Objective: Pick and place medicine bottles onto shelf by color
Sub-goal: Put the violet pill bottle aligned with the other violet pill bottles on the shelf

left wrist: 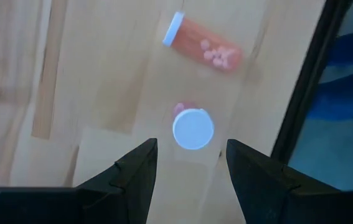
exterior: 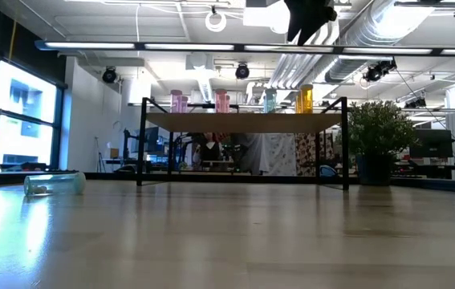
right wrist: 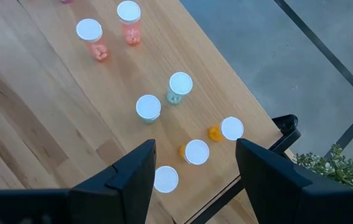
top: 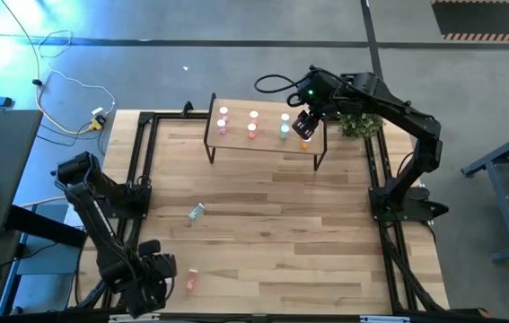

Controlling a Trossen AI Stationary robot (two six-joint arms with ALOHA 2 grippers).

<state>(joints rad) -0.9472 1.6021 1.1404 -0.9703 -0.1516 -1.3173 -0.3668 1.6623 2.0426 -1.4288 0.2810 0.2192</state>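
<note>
Orange bottles [right wrist: 196, 152] crowd the shelf [right wrist: 164, 43] edge.

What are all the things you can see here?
Table: one, wood planks.
Shelf: one, light wood, far side of table.
Shelf bottles: at least eight, pink, red, green, orange, white caps, standing.
Green bottle: one, lying left of middle.
Red bottles: two, front left; one standing, one lying.
Plant: one, green, past shelf's right end.
Left pincer: open, front left.
Right pincer: open, above shelf's right end.
</note>
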